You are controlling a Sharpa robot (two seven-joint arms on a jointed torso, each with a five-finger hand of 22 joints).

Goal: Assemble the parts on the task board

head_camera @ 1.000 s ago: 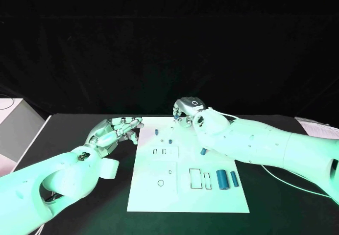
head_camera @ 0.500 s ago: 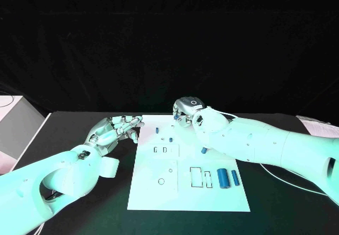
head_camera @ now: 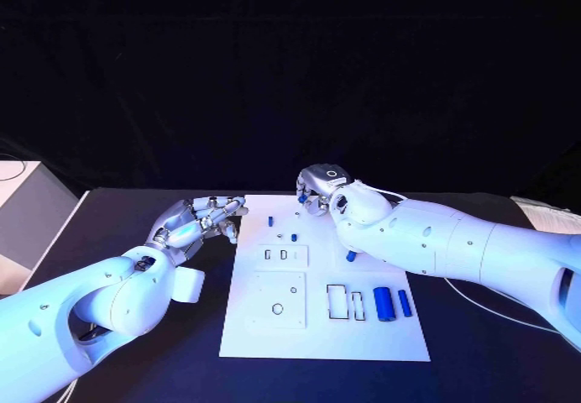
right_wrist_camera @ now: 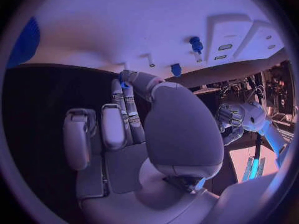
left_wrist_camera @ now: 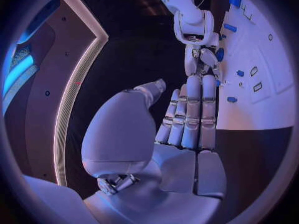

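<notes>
Black bench [head_camera: 145, 353]: white task board [head_camera: 321, 332] at centre, blue parts [head_camera: 389, 304] on it. Right robot hand [head_camera: 317, 195] pinching small blue part [right_wrist_camera: 124, 84] at far edge. Left robot hand [head_camera: 200, 220] released, fingers extended beside board

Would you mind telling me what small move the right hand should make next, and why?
Probably a slight opening of the right hand at the task board. In the right wrist view a small blue part sits pinched at its fingertips, right at the board's far edge. The left hand hovers beside the board holding nothing, so the placing seems to fall to the right.
</notes>
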